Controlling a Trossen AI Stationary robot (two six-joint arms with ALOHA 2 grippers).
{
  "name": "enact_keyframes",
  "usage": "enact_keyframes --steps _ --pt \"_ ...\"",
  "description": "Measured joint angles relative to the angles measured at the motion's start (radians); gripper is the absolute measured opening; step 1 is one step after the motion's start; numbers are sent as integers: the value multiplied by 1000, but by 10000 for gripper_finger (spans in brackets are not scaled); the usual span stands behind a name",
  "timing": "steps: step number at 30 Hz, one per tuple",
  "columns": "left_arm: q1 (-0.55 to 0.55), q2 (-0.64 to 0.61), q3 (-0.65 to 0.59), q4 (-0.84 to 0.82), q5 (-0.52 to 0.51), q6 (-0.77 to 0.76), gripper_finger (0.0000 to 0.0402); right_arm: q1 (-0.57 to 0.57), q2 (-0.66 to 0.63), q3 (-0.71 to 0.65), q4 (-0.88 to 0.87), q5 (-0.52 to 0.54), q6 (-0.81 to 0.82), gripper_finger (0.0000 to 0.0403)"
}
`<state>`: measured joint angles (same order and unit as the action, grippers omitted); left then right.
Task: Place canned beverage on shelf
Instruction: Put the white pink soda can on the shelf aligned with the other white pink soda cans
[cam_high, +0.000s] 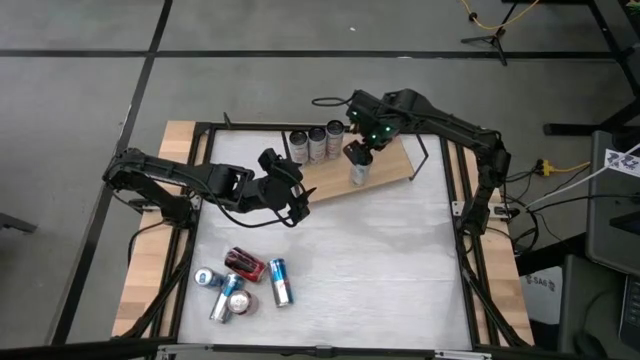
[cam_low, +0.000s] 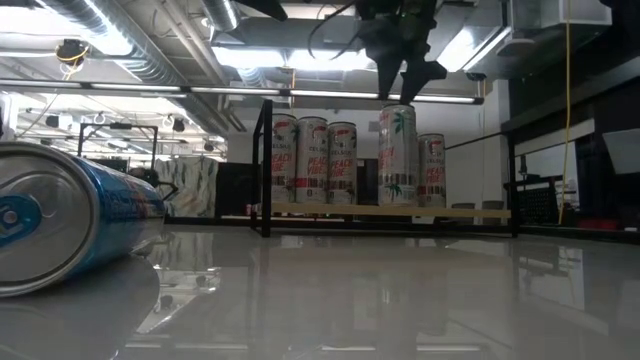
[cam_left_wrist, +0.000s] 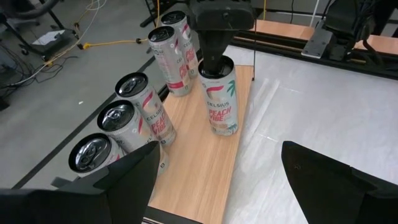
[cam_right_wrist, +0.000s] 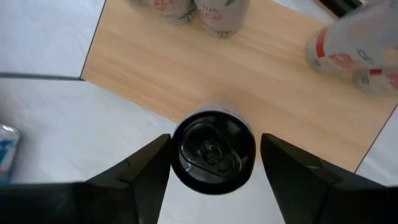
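Note:
A tall white canned beverage (cam_left_wrist: 219, 99) stands upright on its base on the shelf (cam_high: 390, 160), a light wooden board at the table's far side. My right gripper (cam_high: 357, 153) comes down on it from above and is shut on its top end (cam_right_wrist: 213, 151). Three more white cans (cam_high: 317, 142) stand in a row along the shelf's far left part, and another shows behind in the low view (cam_low: 431, 170). My left gripper (cam_high: 292, 198) hangs open over the table left of the shelf, holding nothing; the left wrist view looks past its fingers (cam_left_wrist: 134, 180) at the shelf. My right gripper has the can's top rim (cam_right_wrist: 176, 152) between its two fingers (cam_right_wrist: 146, 168), one on each side. They point steeply down from above and reach only the can's top end (cam_low: 398, 108). The can is upright with its base on the shelf board (cam_low: 380, 210).
Several loose cans, red (cam_high: 244, 264) and blue (cam_high: 281, 282), lie at the table's near left; one blue can (cam_low: 70, 225) fills the low view's left. Black wire posts (cam_low: 265, 165) rise at the shelf's ends. White tabletop (cam_high: 400, 270) spreads between shelf and loose cans.

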<state>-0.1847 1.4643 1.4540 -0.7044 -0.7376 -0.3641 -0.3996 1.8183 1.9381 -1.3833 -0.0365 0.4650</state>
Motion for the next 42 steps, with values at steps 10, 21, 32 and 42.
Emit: enact_keyframes --steps 10,21,32,42 --pt "0 0 0 -1 0 0 329 41 0 5 -8 14 136 244" --pt "0 0 0 -2 0 0 329 73 0 5 -6 132 183 244" --pt "0 0 0 -2 0 0 329 73 0 5 -6 125 181 244" --pt "0 0 0 -2 0 0 329 72 0 5 -2 123 181 244"
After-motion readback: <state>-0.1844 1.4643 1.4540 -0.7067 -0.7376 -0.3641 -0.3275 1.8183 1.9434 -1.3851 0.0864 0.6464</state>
